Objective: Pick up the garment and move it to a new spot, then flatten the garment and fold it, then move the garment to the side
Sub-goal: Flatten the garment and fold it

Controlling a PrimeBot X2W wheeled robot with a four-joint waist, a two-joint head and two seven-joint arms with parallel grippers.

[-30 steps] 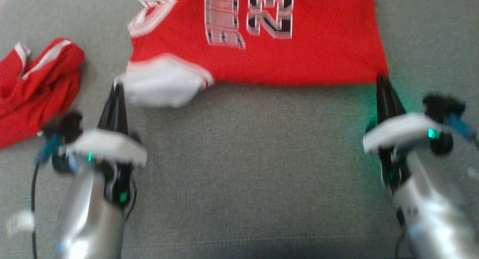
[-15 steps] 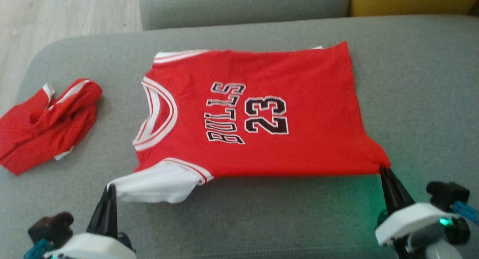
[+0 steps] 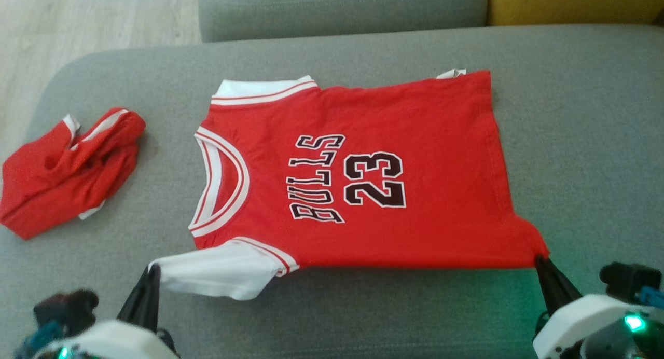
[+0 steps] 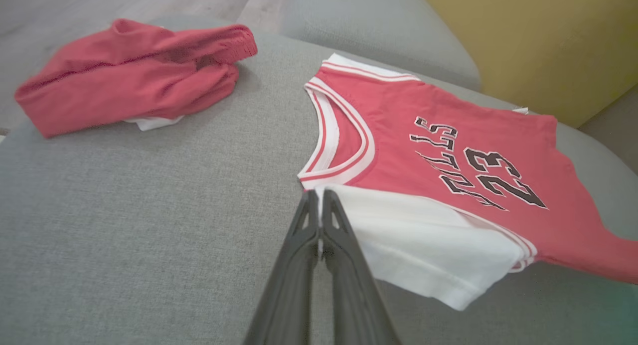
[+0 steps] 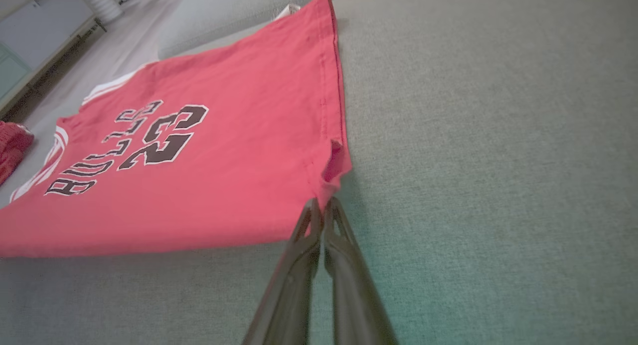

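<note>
The garment [image 3: 363,182], a red jersey with white sleeves and a black number print, lies spread front-up across the middle of the grey sofa seat [image 3: 570,115], its neckline toward the seat's left end and its hem toward the right end. Both hands work at the seat's near side. Our left hand [image 3: 154,270] is pinched closed on the edge of the near white sleeve [image 3: 218,271]. Our right hand [image 3: 539,259] is pinched closed on the near hem corner [image 3: 529,242], where the cloth draws to a point.

We judge the carry to a new spot as done, or nearly so, and the flattening as well along: the body lies smooth, with slight ripples by the right hand. Letting go, any last smoothing, the fold and the move to the side remain.

Some things we cannot settle. Whether the jersey's near edge rests on the seat or hangs just above it is unclear. The far sleeve shows as a narrow white strip, and the back layer is hidden. A crumpled red cloth [image 3: 67,177] lies at the seat's left end; we cannot tell what kind of piece it is.
</note>
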